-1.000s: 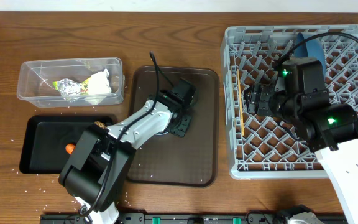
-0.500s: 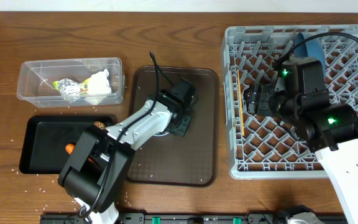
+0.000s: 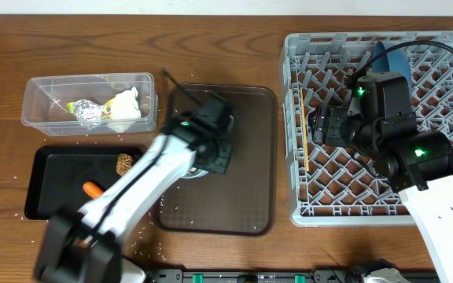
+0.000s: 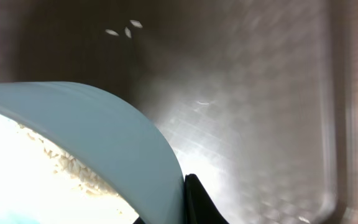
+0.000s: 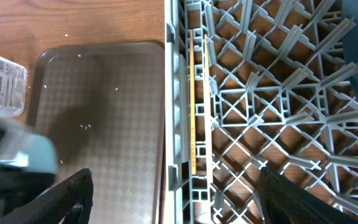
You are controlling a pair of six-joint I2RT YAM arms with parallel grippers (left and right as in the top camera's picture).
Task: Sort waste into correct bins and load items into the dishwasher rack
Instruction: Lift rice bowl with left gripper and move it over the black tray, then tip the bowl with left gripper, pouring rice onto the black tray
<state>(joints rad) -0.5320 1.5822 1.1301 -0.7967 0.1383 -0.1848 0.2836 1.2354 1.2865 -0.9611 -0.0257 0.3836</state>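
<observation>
Bowl (image 4: 104, 143) w/ rice (image 4: 48, 168) now pinched by L end effector (image 3: 208, 157), just shut & swinging left; rice dump next, I reckon. R end effector (image 3: 319, 126) open over rack (image 3: 368, 208).

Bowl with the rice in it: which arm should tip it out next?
Left. The left gripper is shut on the bowl over the brown tray, near the black tray. The right gripper hangs open over the rack, holding nothing.
</observation>
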